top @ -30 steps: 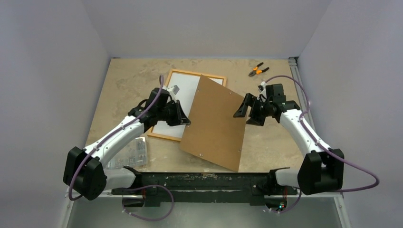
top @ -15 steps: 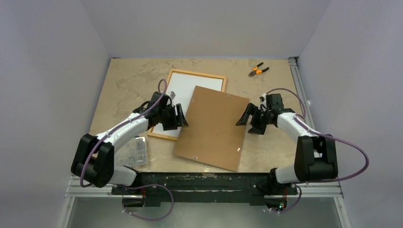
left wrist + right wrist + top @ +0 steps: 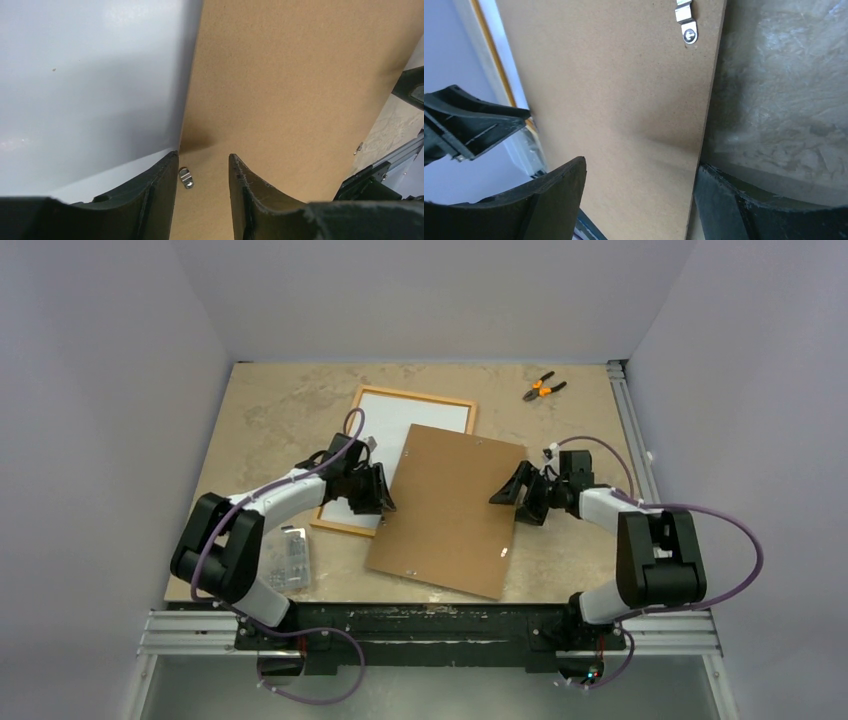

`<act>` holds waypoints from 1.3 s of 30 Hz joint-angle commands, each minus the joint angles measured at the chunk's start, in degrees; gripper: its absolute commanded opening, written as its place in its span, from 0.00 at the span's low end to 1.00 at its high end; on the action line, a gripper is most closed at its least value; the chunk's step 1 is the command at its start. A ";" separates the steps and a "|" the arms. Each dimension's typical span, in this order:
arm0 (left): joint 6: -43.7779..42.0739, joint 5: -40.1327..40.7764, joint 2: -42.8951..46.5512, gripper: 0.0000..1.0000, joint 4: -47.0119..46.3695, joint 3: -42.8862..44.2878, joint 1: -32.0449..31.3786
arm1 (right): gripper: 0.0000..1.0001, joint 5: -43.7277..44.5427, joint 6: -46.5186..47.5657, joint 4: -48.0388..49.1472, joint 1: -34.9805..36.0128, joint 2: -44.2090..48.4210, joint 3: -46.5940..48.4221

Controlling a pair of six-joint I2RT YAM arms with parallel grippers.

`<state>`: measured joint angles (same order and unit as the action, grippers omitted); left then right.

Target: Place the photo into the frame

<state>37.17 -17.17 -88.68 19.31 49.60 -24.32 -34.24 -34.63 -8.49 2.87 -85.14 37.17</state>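
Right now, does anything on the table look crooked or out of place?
Yes. The brown backing board lies askew, turned against the orange frame and covering its near right corner instead of sitting square with it. Pliers lie off at the far right, with nothing odd about them.

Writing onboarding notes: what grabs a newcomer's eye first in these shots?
A plain brown rectangular backing board lies flat mid-table, overlapping the near right part of a thin orange-bordered rectangular picture frame. The left gripper and the right gripper sit open at its left and right edges. Small orange-handled pliers lie at the far right.
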 commanded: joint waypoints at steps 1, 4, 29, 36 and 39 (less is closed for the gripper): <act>-0.72 -2.71 -0.98 0.37 -4.56 0.54 0.32 | 0.74 -6.55 -3.66 13.11 0.07 -1.74 -4.63; -0.62 -3.19 -1.51 0.35 -4.97 0.49 0.34 | 0.71 -10.36 -6.18 18.51 0.10 -0.26 -6.33; -1.82 -6.60 2.90 0.53 -6.20 -0.50 0.22 | 0.00 -4.75 -2.23 -1.73 0.03 20.95 7.10; 0.14 -9.55 -0.43 0.54 -9.66 1.60 -2.58 | 0.00 18.41 3.64 -27.01 -0.13 29.13 27.67; 0.92 -9.47 -2.94 0.54 -10.58 3.74 -5.71 | 0.00 23.89 4.87 -32.69 -0.15 29.86 33.42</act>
<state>36.95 -24.60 -88.71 12.73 49.50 -26.50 -22.61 -34.13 -29.17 2.92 -56.99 63.26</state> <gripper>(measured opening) 0.540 0.009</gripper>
